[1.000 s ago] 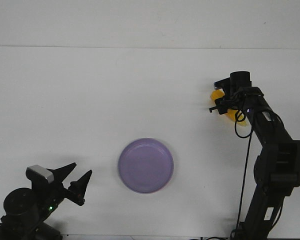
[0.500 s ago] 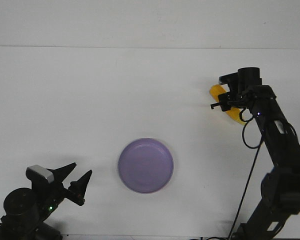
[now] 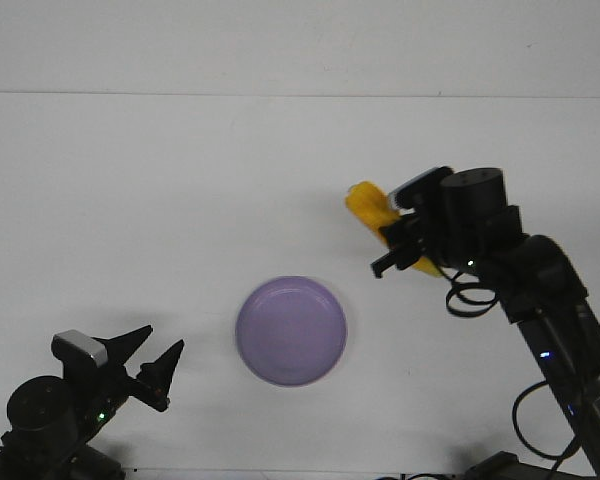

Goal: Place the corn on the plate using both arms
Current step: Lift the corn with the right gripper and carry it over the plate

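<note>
Right gripper (image 3: 398, 243) clamping corn (image 3: 370, 207), plate-clear.

The white desk (image 3: 180, 180) fills nearly the whole frame — plain and matte. One thing lies directly on it — the lavender plate (image 3: 291, 331), just below the frame's centre.

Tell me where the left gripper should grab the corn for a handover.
Probably the free end of the corn, the part sticking out up and left of the right gripper, which is shut on the cob's other half. That end faces the left arm's side, so come in from the left, with the left gripper closing across the cob's width. It already looks open.
</note>
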Motion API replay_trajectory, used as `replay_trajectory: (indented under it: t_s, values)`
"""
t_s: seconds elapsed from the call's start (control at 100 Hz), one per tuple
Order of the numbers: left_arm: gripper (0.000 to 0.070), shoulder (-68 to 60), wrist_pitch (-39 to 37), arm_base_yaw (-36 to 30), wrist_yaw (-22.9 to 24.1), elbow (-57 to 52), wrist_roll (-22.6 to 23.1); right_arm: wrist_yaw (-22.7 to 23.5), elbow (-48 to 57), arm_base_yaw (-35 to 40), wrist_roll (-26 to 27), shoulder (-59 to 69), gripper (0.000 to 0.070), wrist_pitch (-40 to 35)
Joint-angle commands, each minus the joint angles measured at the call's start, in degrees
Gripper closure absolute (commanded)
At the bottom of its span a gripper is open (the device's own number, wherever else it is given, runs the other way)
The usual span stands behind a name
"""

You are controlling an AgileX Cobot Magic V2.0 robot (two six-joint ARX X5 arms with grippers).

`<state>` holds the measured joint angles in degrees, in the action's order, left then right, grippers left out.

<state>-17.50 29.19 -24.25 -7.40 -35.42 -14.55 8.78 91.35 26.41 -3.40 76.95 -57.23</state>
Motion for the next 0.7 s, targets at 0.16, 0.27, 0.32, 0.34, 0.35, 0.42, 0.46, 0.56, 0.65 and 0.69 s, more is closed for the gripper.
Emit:
replay_trajectory:
  t_s: [0.16,0.27,0.32,0.34,0.35,0.42,0.46,0.56,0.65,0.69]
  values:
    - [0.0272,0.0,-0.4,-0.2,0.2,-0.7,0.2,-3.6,-12.4,16.4,8.3,2.6,0.0624,11.8]
    - [0.0272,0.0,-0.3,-0.2,0.9,-0.7,0.2,-4.9,-18.9,20.9,11.1,5.3,0.0624,18.3]
    - [0.0272,0.0,-0.3,-0.2,1.0,-0.7,0.2,-5.2,-21.1,22.1,11.8,7.0,0.0624,20.7]
    - [0.0272,0.0,-0.3,-0.2,1.0,-0.7,0.2,-5.6,-21.8,22.6,12.1,7.6,0.0624,21.6]
    - [0.0272,0.0,-0.3,-0.2,1.0,-0.7,0.2,-5.9,-22.2,22.8,12.2,8.0,0.0624,22.0]
    - [0.0272,0.0,-0.3,-0.2,1.0,-0.7,0.2,-6.4,-24.0,24.3,12.9,10.2,0.0624,24.8]
    - [0.0272,0.0,-0.3,-0.2,1.0,-0.7,0.2,-6.7,-24.7,25.0,12.9,11.6,0.0624,26.2]
    - [0.0272,0.0,-0.3,-0.2,1.2,-0.7,0.2,-7.8,-24.9,26.1,13.0,14.4,0.0623,28.4]
    - [0.0272,0.0,-0.2,-0.2,1.2,-0.7,0.2,-7.8,-24.9,26.5,12.9,16.3,0.0623,30.3]
    - [0.0272,0.0,-0.2,-0.2,1.2,-0.7,0.2,-7.7,-24.9,26.5,12.8,16.8,0.0620,30.8]
